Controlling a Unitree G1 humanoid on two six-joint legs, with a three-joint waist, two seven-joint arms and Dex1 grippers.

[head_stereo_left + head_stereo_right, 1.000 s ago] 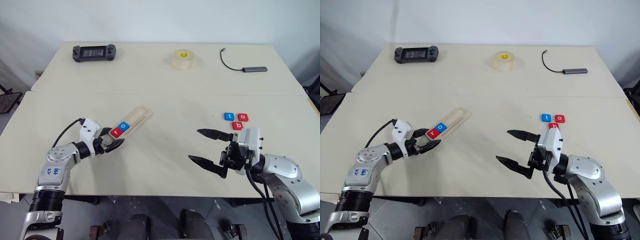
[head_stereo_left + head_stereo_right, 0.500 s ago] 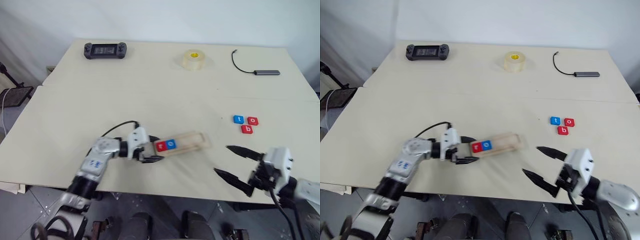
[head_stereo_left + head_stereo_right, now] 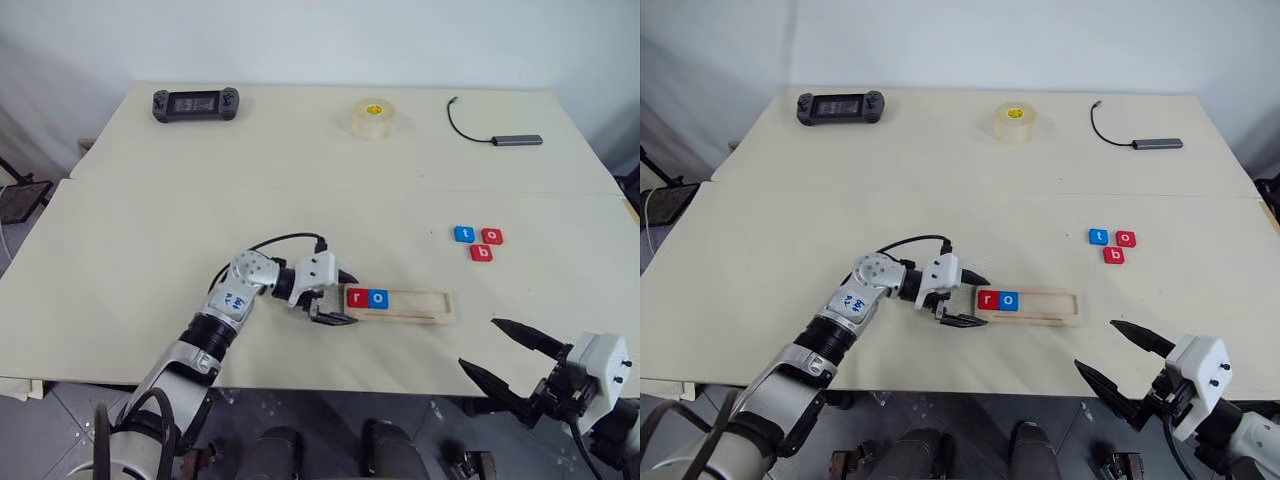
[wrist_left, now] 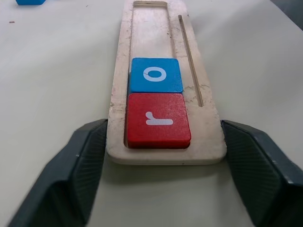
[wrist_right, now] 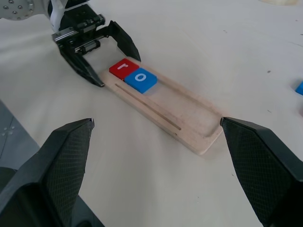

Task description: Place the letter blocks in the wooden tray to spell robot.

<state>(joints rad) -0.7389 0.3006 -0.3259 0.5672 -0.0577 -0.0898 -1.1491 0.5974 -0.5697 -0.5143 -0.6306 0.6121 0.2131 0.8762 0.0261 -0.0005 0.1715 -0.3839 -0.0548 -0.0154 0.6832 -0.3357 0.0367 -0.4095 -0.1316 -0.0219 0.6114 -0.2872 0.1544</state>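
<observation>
Head view: tray (image 3: pixel 400 303) near the worktop (image 3: pixel 150 230) front edge, r (image 3: pixel 357 297) and o (image 3: pixel 378 297) seated; t, o, b (image 3: pixel 476 241) loose, close together.

Left wrist: left tool (image 4: pixel 161 165) straddling tray end, opening.

Right wrist: right tool (image 5: pixel 161 156) wide, empty.

Next: fetch b, likely needing a reach right.

- A wide cream table (image 3: pixel 150 250) of 2 abutting tops carries everything.
- A long pale-wood tray (image 3: pixel 405 303) lies near the front edge.
- 3 loose flat square tiles (image 3: pixel 477 240), 2 red and 1 blue, cluster right of it.
- Along the far side: a black handheld game controller (image 3: pixel 191 104), a yellowish tape roll (image 3: pixel 372 118), a black cable with grey adapter (image 3: pixel 495 130).
</observation>
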